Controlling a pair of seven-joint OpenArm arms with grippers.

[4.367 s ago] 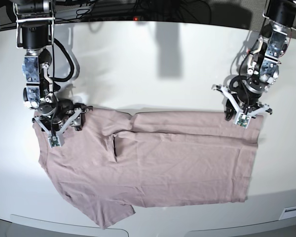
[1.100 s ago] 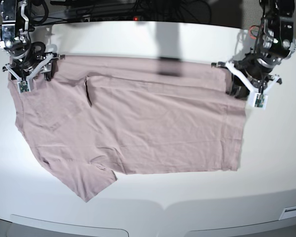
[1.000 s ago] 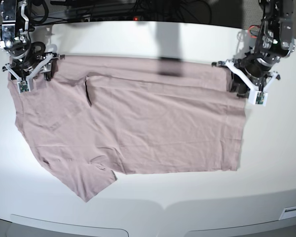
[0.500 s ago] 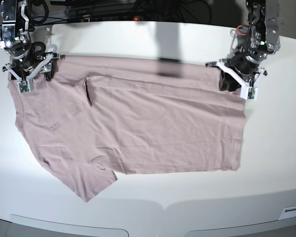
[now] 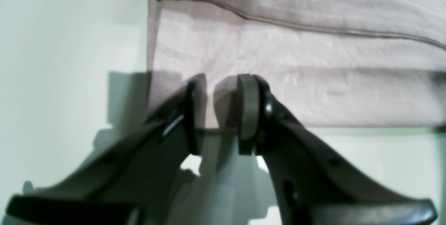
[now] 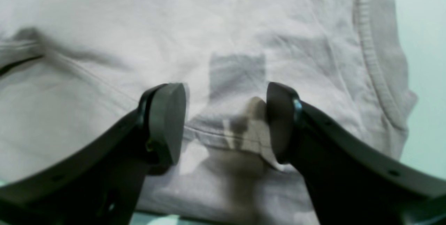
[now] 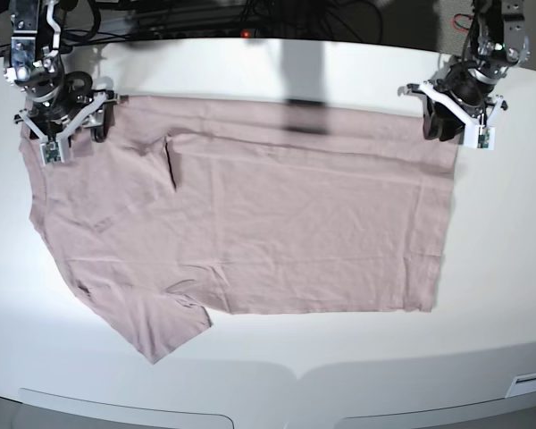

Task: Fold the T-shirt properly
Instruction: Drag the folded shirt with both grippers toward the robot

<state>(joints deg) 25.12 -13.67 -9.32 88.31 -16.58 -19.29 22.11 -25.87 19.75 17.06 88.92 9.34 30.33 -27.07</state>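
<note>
While the big white table (image 7: 250, 375) takes up most of the base view, the plain dusty pink-mauve T-shirt of soft thin cloth (image 7: 277, 223) lies spread flat on it. Its long way runs side to side, from the neck end on the view's left to the bottom hem on the view's right. One short sleeve (image 7: 156, 326) sticks out toward the near edge of the table. A fold runs along the far edge of the shirt.

Both arms sit at the two far corners, well apart. The right gripper (image 6: 224, 122) is at the neck end. Its black jaws are spread wide and the cloth lies loose between them, so nothing is pinched. The ribbed neck band (image 6: 374, 54) curves just beside the jaw on the wrist view's right.

The left gripper (image 5: 221, 113) is at the hem corner. Its jaws stand close with a small gap, and the shirt edge (image 5: 278, 124) crosses that gap. I cannot tell if they touch the cloth or just hang over it.

The shirt stretches away from both grippers toward the near side, so the next fold likely has to carry the far edge that way.

Both wrist views are blurry, and the jaws hide the cloth right under them.
</note>
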